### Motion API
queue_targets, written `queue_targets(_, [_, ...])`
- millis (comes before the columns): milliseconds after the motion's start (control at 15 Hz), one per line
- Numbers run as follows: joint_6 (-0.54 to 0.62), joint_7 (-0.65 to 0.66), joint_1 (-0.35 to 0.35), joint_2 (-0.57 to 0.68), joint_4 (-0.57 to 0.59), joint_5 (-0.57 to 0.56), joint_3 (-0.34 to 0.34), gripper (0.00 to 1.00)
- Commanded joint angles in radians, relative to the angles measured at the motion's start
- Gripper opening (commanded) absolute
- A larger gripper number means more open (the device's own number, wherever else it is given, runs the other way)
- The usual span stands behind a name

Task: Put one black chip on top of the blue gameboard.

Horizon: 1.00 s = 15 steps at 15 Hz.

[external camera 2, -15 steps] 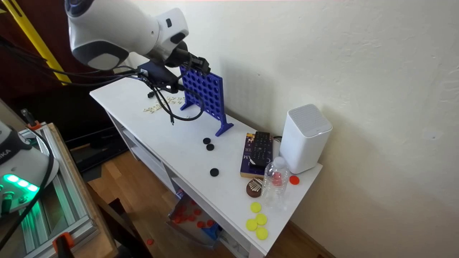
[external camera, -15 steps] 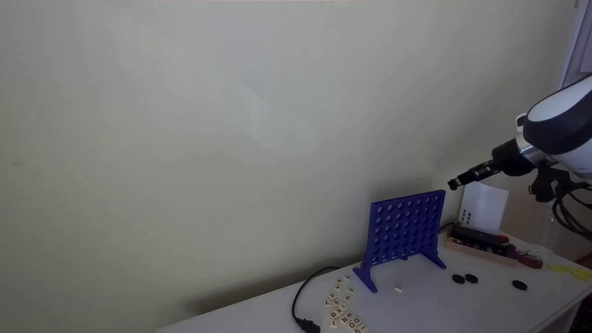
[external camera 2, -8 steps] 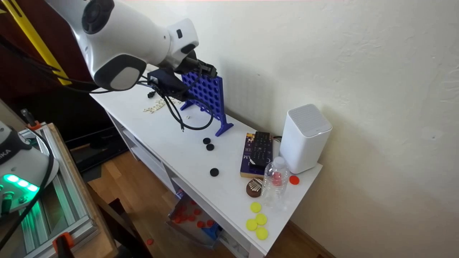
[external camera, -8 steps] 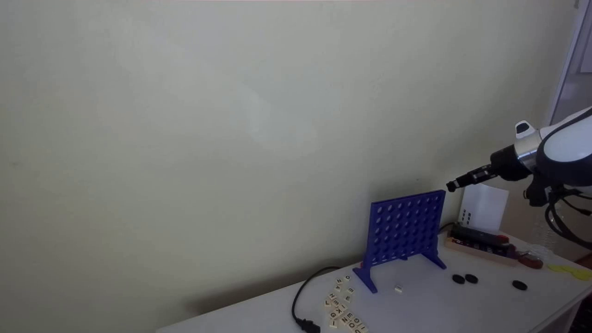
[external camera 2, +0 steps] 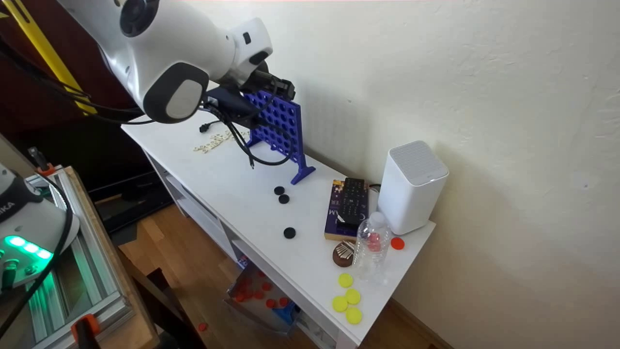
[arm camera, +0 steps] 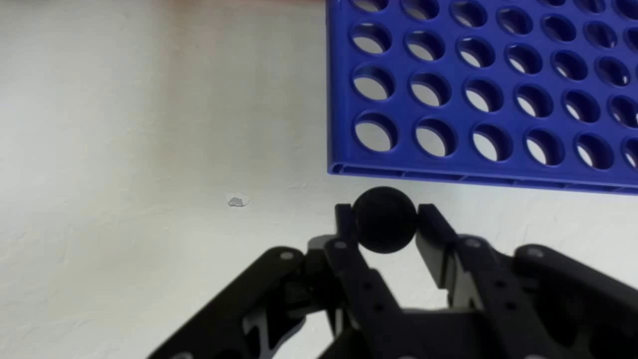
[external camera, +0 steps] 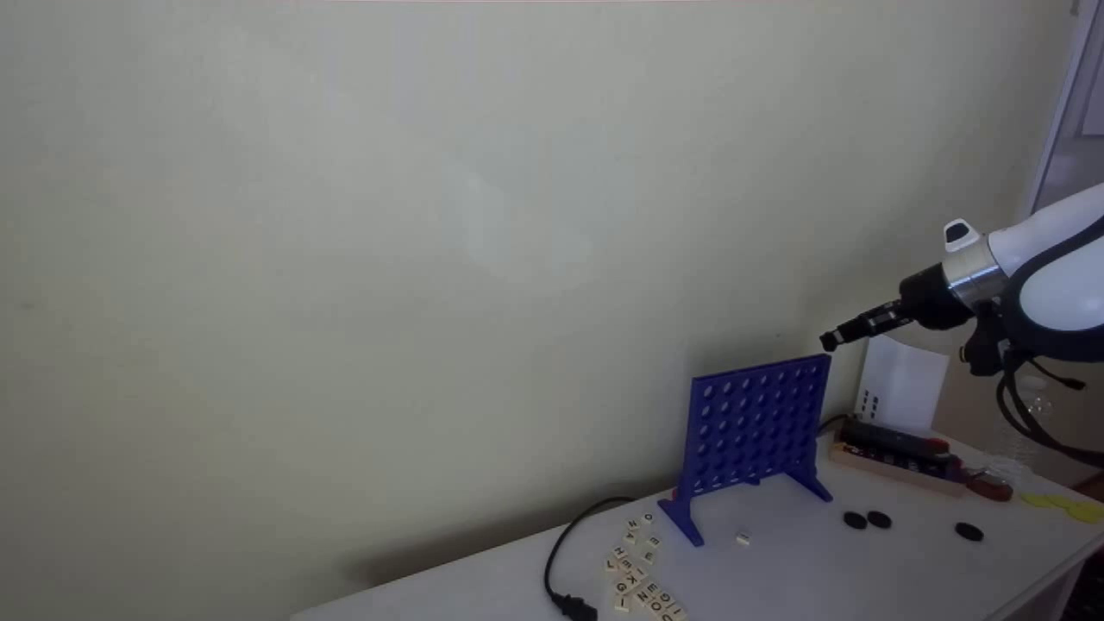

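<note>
Your fingers (arm camera: 345, 219) clamp the black chip (arm camera: 384, 220) by opp. sides of its rim, prob. so it can drop edge-first. Chip pos.: just beyond the top edge of the blue board (arm camera: 513, 121), nr. one end, presumably to insert there.

Off-white wall (external camera 2: 484, 111), soft shadows. White table (external camera 2: 237, 189) alongside, shelves (external camera 2: 207, 225) below. Wooden floor (external camera 2: 167, 242) beneath.
</note>
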Motion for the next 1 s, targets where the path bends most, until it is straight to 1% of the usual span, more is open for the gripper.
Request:
queue_targets(0, [-0.04,0.023,-0.011,-0.054,-0.01,0.011,0.02,0.12])
queue_targets(467, [-0.139,0.033,-0.016,-0.107,-0.009,0.02,0.031,0.12])
queue_targets(667, [-0.137,0.039,-0.02,-0.112,-0.005,0.015,0.036,0.12])
queue_targets(933, [-0.146,0.036,-0.003,-0.118,0.005,0.028,0.027,0.12])
